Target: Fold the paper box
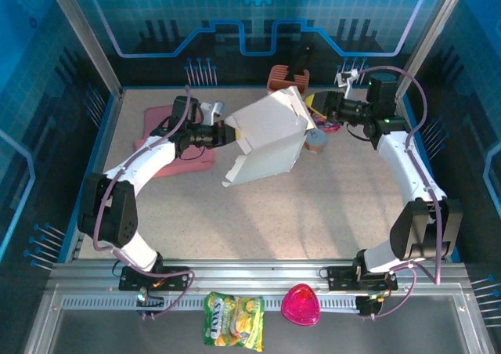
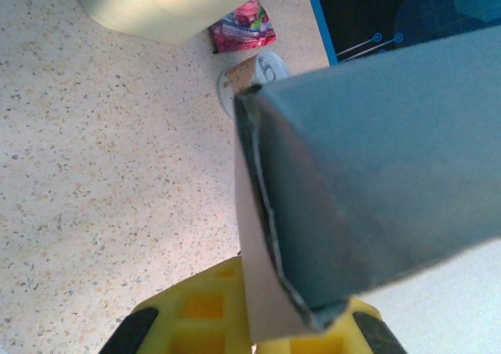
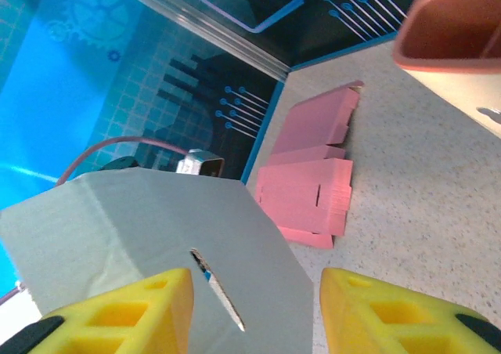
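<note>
Paper box: a white, half-erected paper box (image 1: 270, 139) hangs tilted above the table between the two grippers. Its long axis runs from the near left up toward the far right.
Left gripper: the left gripper (image 1: 225, 135) is clamped tight on the box's left edge. In the left wrist view a thin panel edge is pinched between the yellow fingers (image 2: 156, 326), and the box body rises above them and to their right.
Right gripper: the right gripper (image 1: 327, 106) sits at the box's far-right end with its jaws partly apart and nothing gripped.
Flap at the right fingers: in the right wrist view a slotted flap (image 3: 196, 244) reaches into the gap beside the finger on the view's left (image 3: 125, 311). Whether it touches that finger I cannot tell. The other finger stands clear of the flap, with bare table showing between.
Key relation: the flap lies just ahead of the right fingers and off-centre toward one of them, its slot running diagonally across the gap. The right arm is the nearer one to this free end — the left serves as the anchor.
Next move, as a judgement: the right fingers probably need to centre on the flap before closing or pushing it over.
Risk: an off-centre squeeze could crease the flap or twist the box in the left grip.
Beyond the fingers: a stack of pink flat blanks (image 3: 309, 197) lies past the right fingers, and a tin can (image 2: 250, 76) lies past the left ones.
</note>
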`<move>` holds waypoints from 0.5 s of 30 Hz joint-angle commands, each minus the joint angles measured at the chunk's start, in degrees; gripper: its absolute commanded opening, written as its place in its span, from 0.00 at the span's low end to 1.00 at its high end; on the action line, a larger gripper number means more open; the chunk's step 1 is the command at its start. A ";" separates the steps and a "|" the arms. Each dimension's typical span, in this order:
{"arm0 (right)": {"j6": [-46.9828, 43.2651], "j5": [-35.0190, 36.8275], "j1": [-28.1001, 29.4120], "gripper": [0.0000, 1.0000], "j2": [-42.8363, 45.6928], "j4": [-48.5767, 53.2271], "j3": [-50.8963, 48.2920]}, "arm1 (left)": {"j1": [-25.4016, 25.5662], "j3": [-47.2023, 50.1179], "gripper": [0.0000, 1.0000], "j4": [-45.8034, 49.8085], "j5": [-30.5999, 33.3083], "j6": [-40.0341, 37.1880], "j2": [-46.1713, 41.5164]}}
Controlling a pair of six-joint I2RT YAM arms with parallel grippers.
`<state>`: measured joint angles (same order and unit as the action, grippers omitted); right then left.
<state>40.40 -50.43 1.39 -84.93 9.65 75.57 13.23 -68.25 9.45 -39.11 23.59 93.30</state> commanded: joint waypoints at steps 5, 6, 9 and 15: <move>-0.34 -2.23 1.41 0.48 2.21 -5.35 -0.86 | -0.66 -3.18 0.00 2.77 -2.71 -2.01 1.71; -1.03 -2.17 1.71 0.48 2.22 -4.54 -0.86 | -0.66 -3.30 0.00 2.81 -2.71 -2.02 1.80; -1.32 -1.27 1.85 0.48 3.20 -4.80 -1.98 | -0.67 -3.97 0.00 3.92 -2.61 -2.36 2.33; -2.00 -0.78 2.33 0.49 5.39 -5.42 -3.91 | -0.67 -3.91 0.00 4.35 -2.48 -2.26 2.50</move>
<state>39.99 -51.16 2.63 -81.60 5.65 72.71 13.21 -70.11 12.43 -39.88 22.35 95.53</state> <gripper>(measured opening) 0.493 0.051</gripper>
